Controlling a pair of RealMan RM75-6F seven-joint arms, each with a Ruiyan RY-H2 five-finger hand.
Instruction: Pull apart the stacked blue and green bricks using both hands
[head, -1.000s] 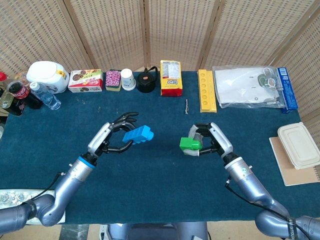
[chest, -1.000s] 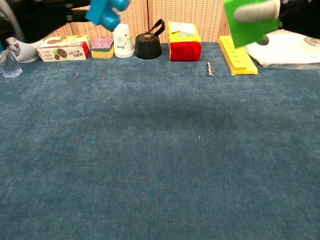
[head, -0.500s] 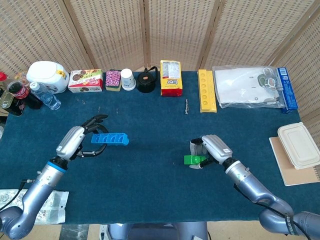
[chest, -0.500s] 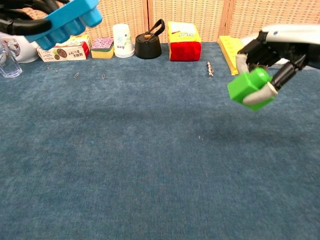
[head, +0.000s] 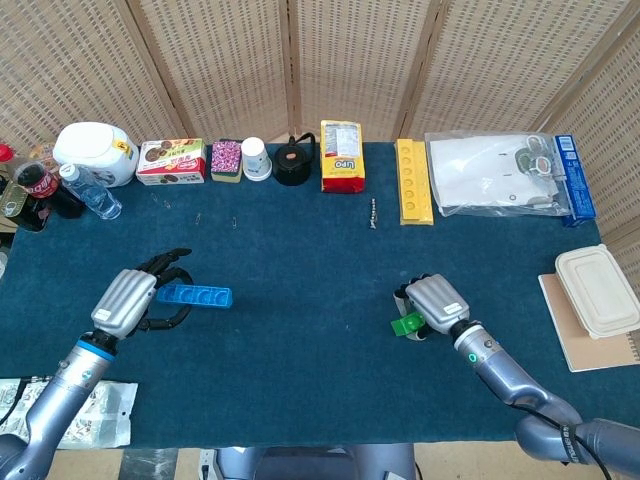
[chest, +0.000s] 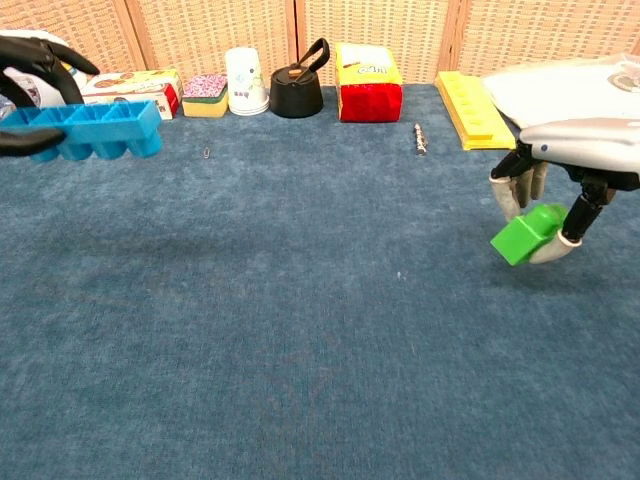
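Head view: bricks are separated, well apart. Left hand (head: 128, 300) at the left side of the dark blue felt tabletop (head: 300, 350), fingers clamped on one end of the long blue plastic brick (head: 195, 296), brick lying roughly level, studs down. Right hand (head: 438, 301) on the right side, palm down, fingers curled over the small green plastic brick (head: 407, 324); only a corner of green shows under it. Back row: yellow snack bag (head: 341, 156), black kettle (head: 293, 163), white paper cup (head: 256, 158).

Chest view: left hand (chest: 30, 95) at far left edge, dark fingers above and below the blue brick (chest: 95, 128); whether it touches the cloth, can't tell. Right hand (chest: 575, 160) pinches the green brick (chest: 529, 233), tilted, just above or touching the cloth, can't tell which.
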